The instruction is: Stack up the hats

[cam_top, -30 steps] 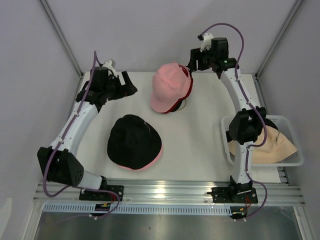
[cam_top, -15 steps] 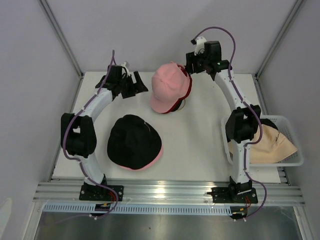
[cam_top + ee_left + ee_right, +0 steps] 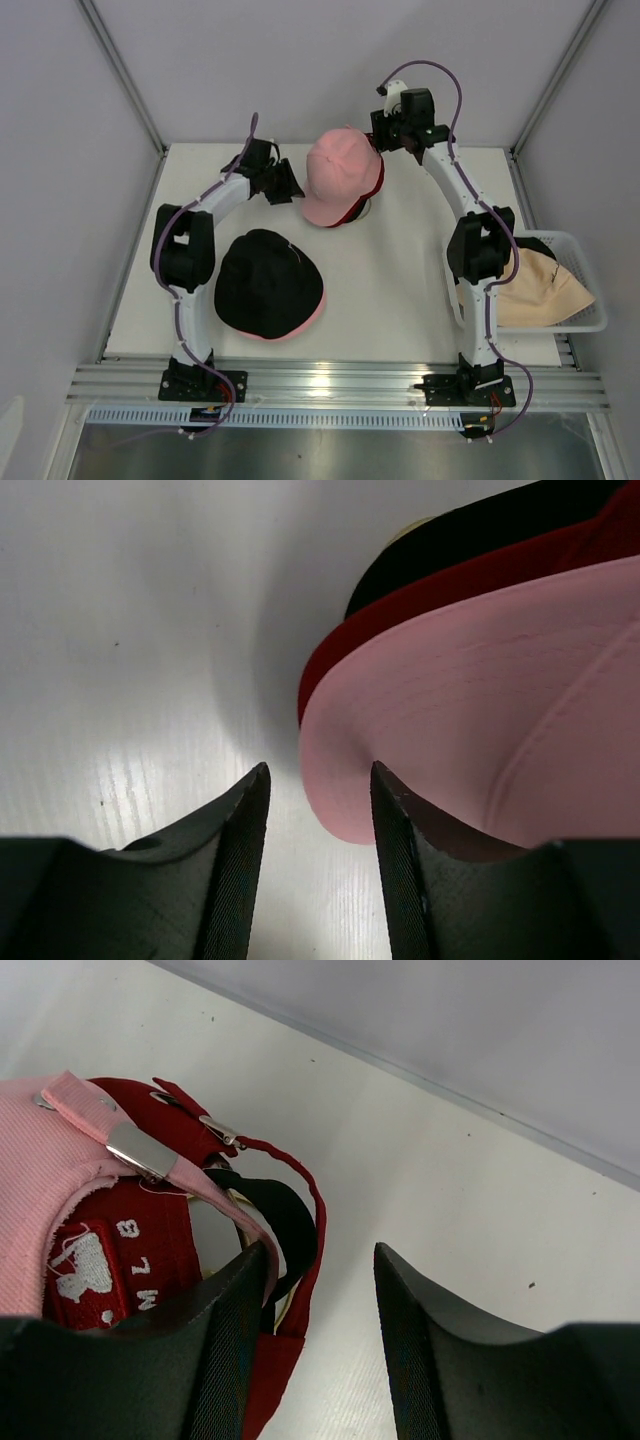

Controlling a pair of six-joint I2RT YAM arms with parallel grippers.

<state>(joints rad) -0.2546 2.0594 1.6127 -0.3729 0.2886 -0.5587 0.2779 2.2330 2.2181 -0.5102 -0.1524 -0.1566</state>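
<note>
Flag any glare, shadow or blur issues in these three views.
Top external: sharp and evenly lit, with mild glare on the aluminium rail. Left wrist: bright hotspot on the table, soft shadow beside the pink cap, and the left gripper's fingers dark and slightly soft. Right wrist: buckle crisp, the right gripper's fingers underexposed.

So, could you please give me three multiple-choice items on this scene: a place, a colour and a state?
1. Where is the cream hat? A in the white basket; B on the black hat; C on a cap.
2. The topmost cap at the back is: A red; B pink; C black.
3. The left hand is: A shut on a brim; B open, gripping nothing; C holding a bucket hat.
A: it lies inside the mesh walls. B: its crown is pink. B: bare table shows in the gap.
</note>
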